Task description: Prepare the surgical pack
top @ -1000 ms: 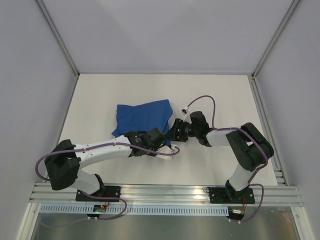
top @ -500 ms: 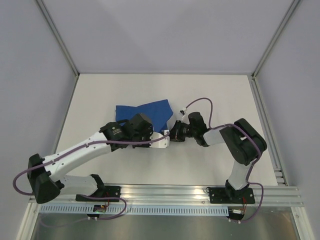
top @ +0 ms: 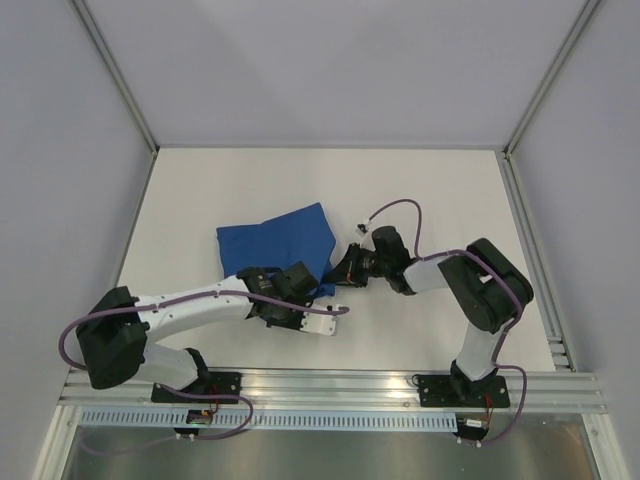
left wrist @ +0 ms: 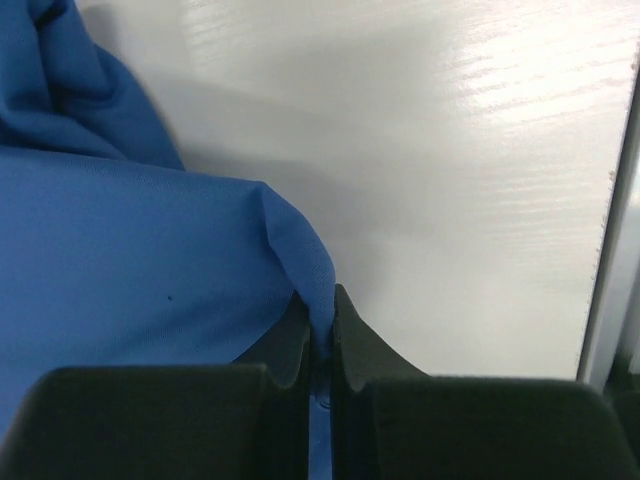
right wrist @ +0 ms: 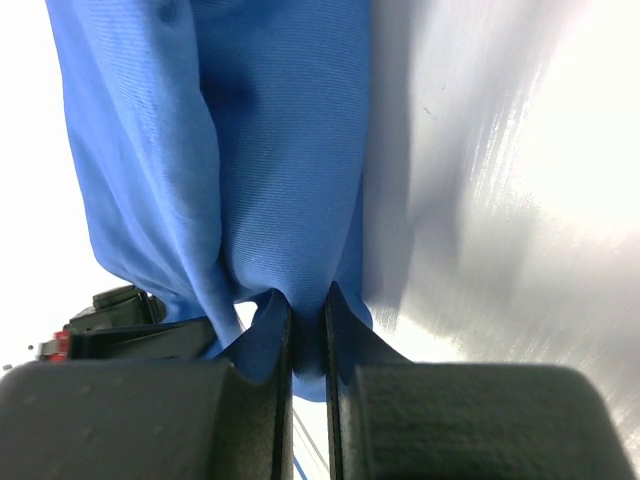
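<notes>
The surgical pack [top: 275, 242] is a creased royal-blue fabric drape lying folded on the white table [top: 440, 190], left of centre. My left gripper [top: 286, 318] is at the drape's near right corner. In the left wrist view its jaws [left wrist: 322, 305] are shut on a pinched fold of the blue cloth [left wrist: 120, 270]. My right gripper [top: 342, 272] comes in from the right, close beside the left one. In the right wrist view it [right wrist: 308, 300] is shut on a bunched edge of the cloth [right wrist: 270, 130], which hangs away from the fingertips.
Grey enclosure walls stand on three sides of the table. An aluminium rail [top: 330, 385] carrying both arm bases runs along the near edge. The table's metal edge strip [left wrist: 610, 250] shows at the right of the left wrist view.
My right gripper has shut on the drape's edge. The left arm swung out over the cloth and came back nearer, and the drape has shifted slightly to the left.
</notes>
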